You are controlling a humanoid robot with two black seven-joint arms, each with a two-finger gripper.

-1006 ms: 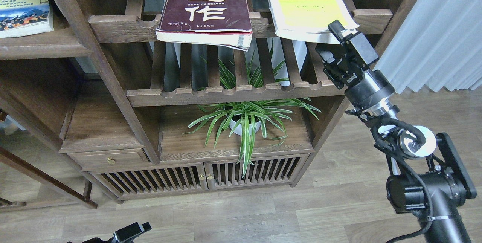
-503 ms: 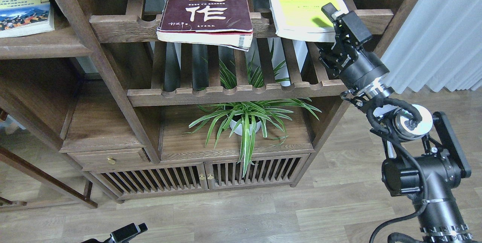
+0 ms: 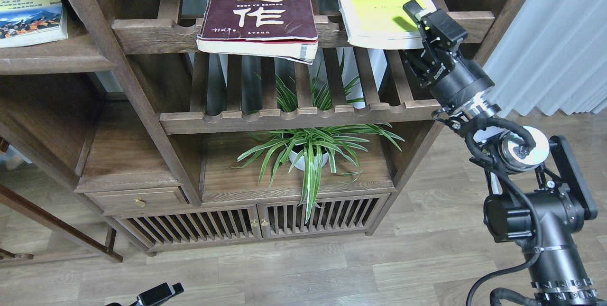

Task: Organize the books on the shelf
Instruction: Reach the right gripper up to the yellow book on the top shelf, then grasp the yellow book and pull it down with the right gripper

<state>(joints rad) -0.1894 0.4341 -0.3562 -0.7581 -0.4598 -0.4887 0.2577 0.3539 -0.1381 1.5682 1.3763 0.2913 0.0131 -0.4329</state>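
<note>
— Where's the yellow-green book (image 3: 379,4) from the right gripper (image 3: 417,23)?
— Right there: on the upper slatted rack (image 3: 156,35), near-right corner at the gripper. Long axis running back into the rack.
— Clamped on it?
— Cannot tell; fingers overlapping the corner. Left gripper (image 3: 159,292) far below, state unreadable.

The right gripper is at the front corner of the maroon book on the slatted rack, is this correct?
Not quite. In the head view the right gripper is at the front corner of the yellow-green book, not the maroon book. Both lie on the slatted rack.
</note>
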